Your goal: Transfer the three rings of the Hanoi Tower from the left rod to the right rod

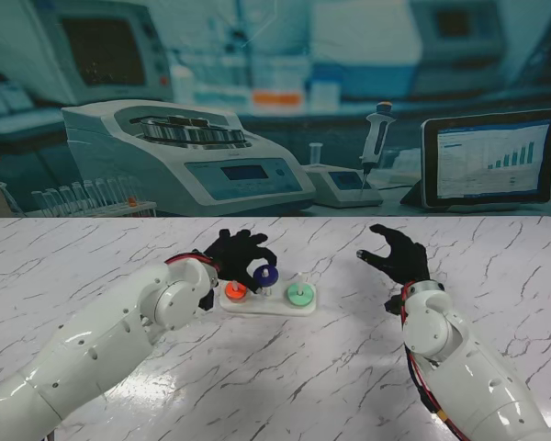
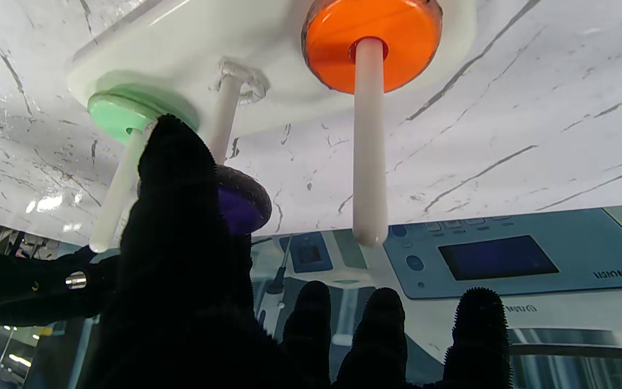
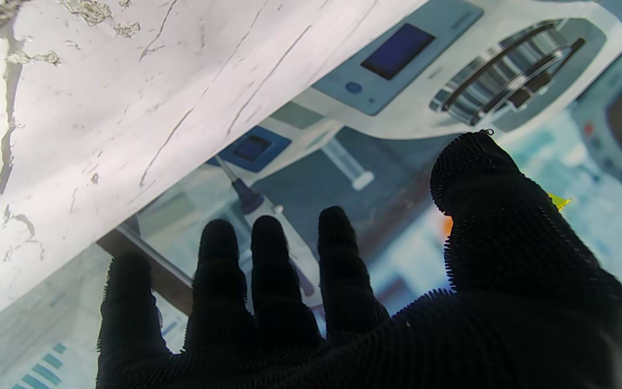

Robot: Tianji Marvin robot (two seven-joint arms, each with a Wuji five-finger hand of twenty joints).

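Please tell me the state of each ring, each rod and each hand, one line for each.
Orange ring: seated low on the left rod, on the base.
Green ring: seated low on the right rod.
Purple ring: held by the left hand, raised at the middle rod, clear of the base.
Middle rod: no ring at its foot.
Left hand: shut on the purple ring.
Right hand: open, holding nothing.
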